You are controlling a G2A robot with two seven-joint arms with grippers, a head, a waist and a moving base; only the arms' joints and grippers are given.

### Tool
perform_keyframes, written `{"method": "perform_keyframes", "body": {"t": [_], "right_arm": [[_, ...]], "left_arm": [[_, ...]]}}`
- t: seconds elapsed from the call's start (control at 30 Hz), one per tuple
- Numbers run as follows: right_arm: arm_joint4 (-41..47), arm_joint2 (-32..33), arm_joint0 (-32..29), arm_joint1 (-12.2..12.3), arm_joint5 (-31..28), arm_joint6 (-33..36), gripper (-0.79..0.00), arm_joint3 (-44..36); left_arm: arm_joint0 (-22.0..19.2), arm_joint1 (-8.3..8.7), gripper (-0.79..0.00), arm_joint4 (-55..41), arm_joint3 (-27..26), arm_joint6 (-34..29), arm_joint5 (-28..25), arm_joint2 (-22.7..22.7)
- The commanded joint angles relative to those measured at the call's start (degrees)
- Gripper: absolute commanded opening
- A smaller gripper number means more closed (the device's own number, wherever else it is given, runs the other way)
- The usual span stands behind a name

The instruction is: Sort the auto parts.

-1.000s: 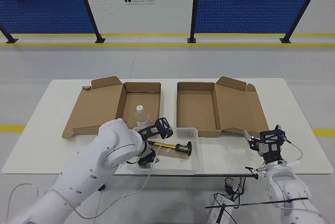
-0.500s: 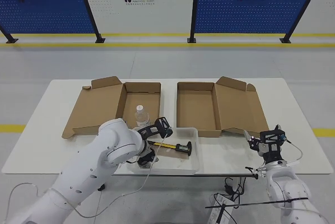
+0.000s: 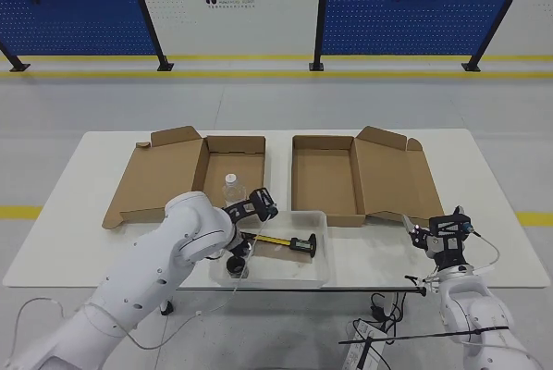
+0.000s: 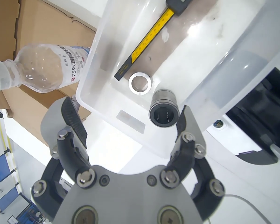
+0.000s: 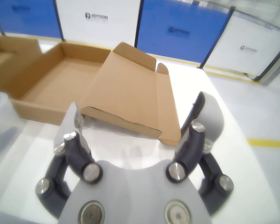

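The left claw [image 4: 127,113] hangs spread over the tray [image 4: 100,38], near a metal cylinder [image 4: 163,110]. The right claw [image 5: 137,104] gapes above the table [image 5: 25,164].

Overhead view, 2 close wrist views; tray [image 3: 319,264] shared

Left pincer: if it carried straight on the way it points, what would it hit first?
Probably the near wall of the clear tub, straight ahead of the open left pincer. The metal sleeve lies just behind it inside. Depth is unclear; it might pass over the rim.
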Motion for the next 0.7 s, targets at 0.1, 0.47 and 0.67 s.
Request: {"method": "perform_keyframes", "body": {"t": [0.1,0.47,0.67], "right_arm": [[0.00,0.00,0.00,0.00,0.00,0.00,0.000,0.00],[0.00,0.00,0.00,0.00,0.00,0.00,0.000,0.00],[0.00,0.00,0.00,0.00,0.00,0.00,0.000,0.00]], "left_arm": [[-1.01,0.49,0.000,-0.04,1.42,0.25,-0.18,3.00],[-4.59,2.91,-0.052,-1.85,2.82,-0.98,1.06,9.21],[-6.16,3.67,-0.086,-3.03,3.25,-1.33,1.42,10.39]]}}
